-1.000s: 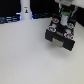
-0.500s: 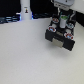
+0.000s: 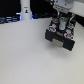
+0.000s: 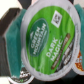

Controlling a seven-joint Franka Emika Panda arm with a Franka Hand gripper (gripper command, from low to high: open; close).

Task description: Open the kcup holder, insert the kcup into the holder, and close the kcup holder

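Note:
The black kcup holder (image 3: pixel 56 36) stands at the exterior view's right, with pods in its top slots. My gripper (image 3: pixel 62 18) hangs straight down over it, close to the top. In the wrist view the kcup (image 4: pixel 47 40) fills the frame, its bright green lid facing the camera. A teal finger pad (image 4: pixel 11 47) presses against the kcup's side, so the gripper is shut on it. At this size I cannot tell whether the holder's drawer is open, or whether the kcup touches a slot.
A tall white post (image 3: pixel 25 11) stands at the back on the exterior view's left, with dark clutter behind it. The pale table (image 3: pixel 25 57) spreads in front. An orange-lidded pod (image 4: pixel 79 62) and another pod lid (image 4: pixel 20 77) sit beside the kcup.

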